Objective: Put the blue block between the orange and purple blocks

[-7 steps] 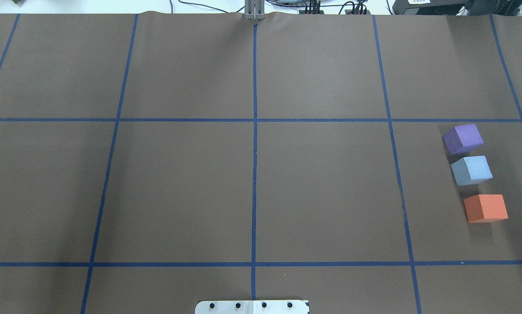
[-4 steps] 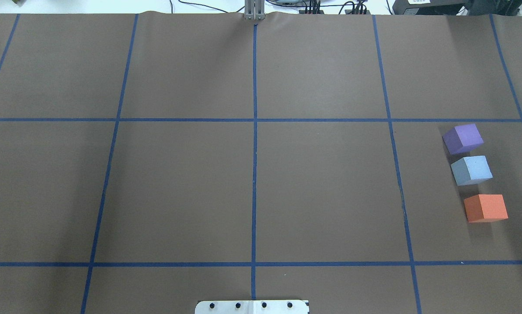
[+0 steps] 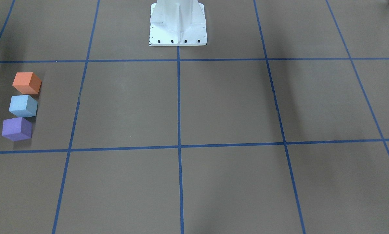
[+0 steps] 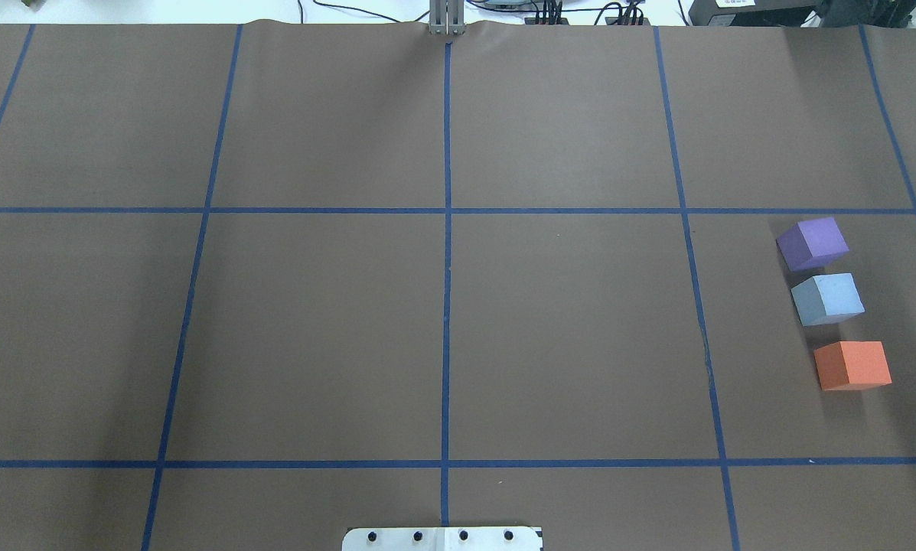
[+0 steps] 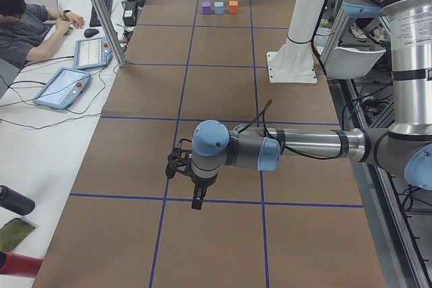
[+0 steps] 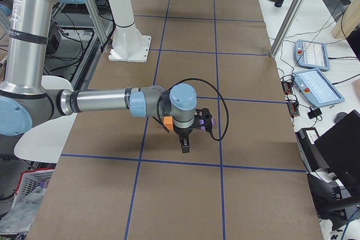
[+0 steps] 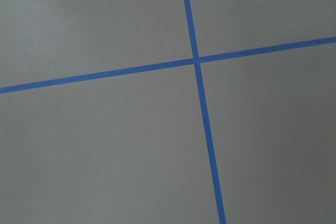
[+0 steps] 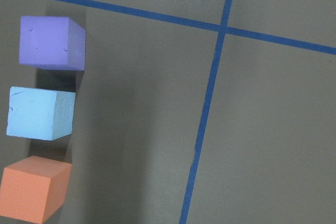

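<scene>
The blue block (image 4: 828,298) rests on the brown mat between the purple block (image 4: 813,243) and the orange block (image 4: 852,365), in a short line at the right. They also show in the front view: orange block (image 3: 26,83), blue block (image 3: 23,106), purple block (image 3: 17,129). The right wrist view shows them from above: the purple block (image 8: 51,42), blue block (image 8: 40,113), orange block (image 8: 34,188). My right gripper (image 6: 185,144) hangs above and beside the blocks. My left gripper (image 5: 197,197) hangs over the mat far from them. I cannot tell whether either is open or shut.
The mat (image 4: 320,329) carries a grid of blue tape lines. The white robot base (image 3: 178,22) stands at the table's middle edge. A metal post (image 5: 101,11) and tablets (image 5: 62,87) stand along the operators' side, where a person (image 5: 27,21) sits.
</scene>
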